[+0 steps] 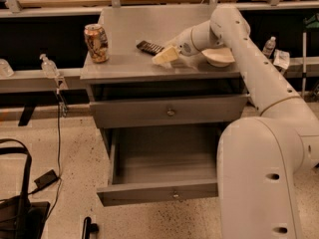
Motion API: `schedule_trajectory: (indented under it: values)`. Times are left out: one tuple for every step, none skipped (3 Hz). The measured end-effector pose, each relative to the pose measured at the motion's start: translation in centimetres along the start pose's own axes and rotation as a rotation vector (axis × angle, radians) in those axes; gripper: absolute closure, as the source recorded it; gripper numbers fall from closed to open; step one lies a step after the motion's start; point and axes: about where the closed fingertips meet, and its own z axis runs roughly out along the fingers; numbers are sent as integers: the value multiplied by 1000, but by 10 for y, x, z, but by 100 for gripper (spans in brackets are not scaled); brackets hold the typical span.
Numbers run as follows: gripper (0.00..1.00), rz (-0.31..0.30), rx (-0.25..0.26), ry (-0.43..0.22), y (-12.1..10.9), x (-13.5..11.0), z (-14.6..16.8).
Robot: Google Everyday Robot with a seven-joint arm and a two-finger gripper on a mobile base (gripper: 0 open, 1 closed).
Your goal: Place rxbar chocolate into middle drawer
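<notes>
The rxbar chocolate point(149, 47), a small flat dark bar, lies on top of the grey cabinet point(124, 29), right of the orange-patterned can point(96, 43). My gripper point(165, 56) reaches across the cabinet top from the right, with its pale fingers just right of and slightly in front of the bar's near end. The middle drawer point(159, 190), with a small round knob, is pulled open below and looks empty. The alike drawer above it point(169, 111) is shut.
A pale bowl point(218, 57) sits on the cabinet top behind my arm. My arm and white base point(259, 173) fill the right side, beside the open drawer. A pump bottle point(49, 65), a cable and a black bag point(15, 208) are at the left.
</notes>
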Motion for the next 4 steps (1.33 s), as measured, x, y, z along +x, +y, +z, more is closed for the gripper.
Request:
schedule_trajectory:
  values:
    - [91,0,0,0,0,-2,-1]
    - [100,0,0,0,-1,-4,-2]
    - [100,0,0,0,-1,-4,-3]
    - [100,0,0,0,-1,-4,-3]
